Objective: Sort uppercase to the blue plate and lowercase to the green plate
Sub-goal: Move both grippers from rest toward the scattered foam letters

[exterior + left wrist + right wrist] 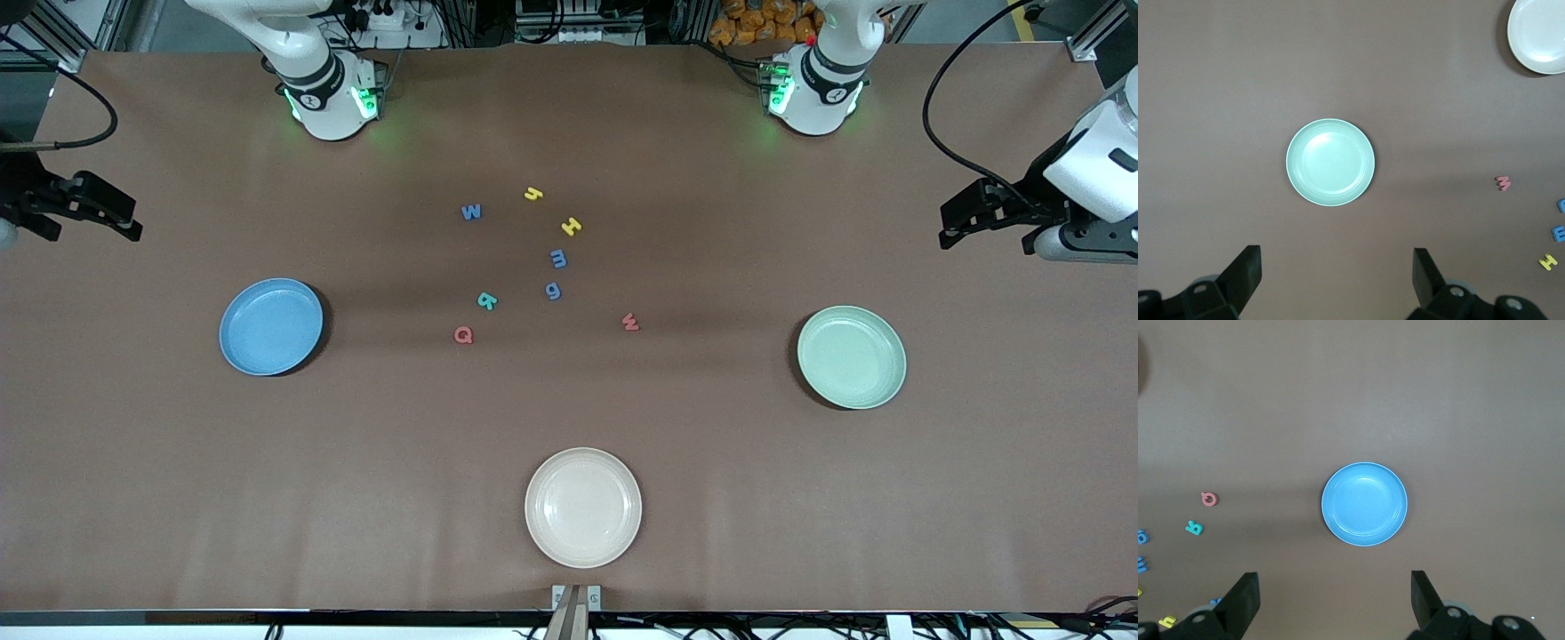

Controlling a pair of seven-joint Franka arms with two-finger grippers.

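Front view. Both arms wait at the ends of the bench (178, 498). The left claw (956, 227) hangs over the bench edge past the green plate (852, 357); the right claw (129, 224) hangs over the opposite end, past the blue plate (270, 326). Both claws are released and carry nothing. All eight letters lie loose between the two claws, none on a plate: blue W (471, 212), yellow y (532, 193), yellow H (571, 226), blue m (557, 259), blue g (553, 291), teal R (486, 300), red Q (463, 335), red w (629, 322). A cream plate (582, 507) sits apart from both claws, nearest the camera.

Left wrist view. The fingers (1245, 273) stand wide apart. The green plate (1330, 162) lies ahead of the left claw (1337, 273), empty. The red w (1503, 183) is the closest letter to it.

Right wrist view. The right claw (1335, 597) is released. The blue plate (1364, 504) lies ahead of it, empty; red Q (1209, 498) and teal R (1195, 528) lie nearest.

Hazards. Judged risks: blue W and red w share one shape, so misreading case would send either to the wrong plate. Blue m and blue g lie close together; a wide descent could displace the neighbour. The thin foam may slip from a pinch.
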